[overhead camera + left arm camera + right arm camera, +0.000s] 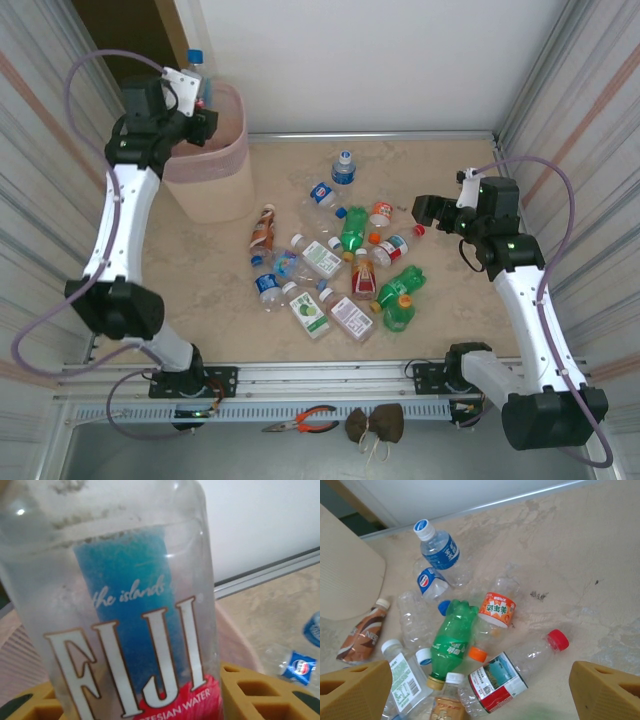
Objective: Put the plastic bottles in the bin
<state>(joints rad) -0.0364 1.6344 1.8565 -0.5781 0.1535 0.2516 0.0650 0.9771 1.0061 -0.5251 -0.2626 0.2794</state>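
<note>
Left hand (198,100) grips a Fiji bottle (125,605) (upright) over the bin (218,190).

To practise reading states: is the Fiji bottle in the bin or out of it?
Out. The Fiji bottle is held upright in the left gripper, over the rim of the bin, not released.

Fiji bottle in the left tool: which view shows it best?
Left wrist: the Fiji bottle sits close up in the left tool, label readable, yellow fingers either side. Top external shows it small, blue cap up, at the rim of the bin, partly hidden by the tool.
</note>
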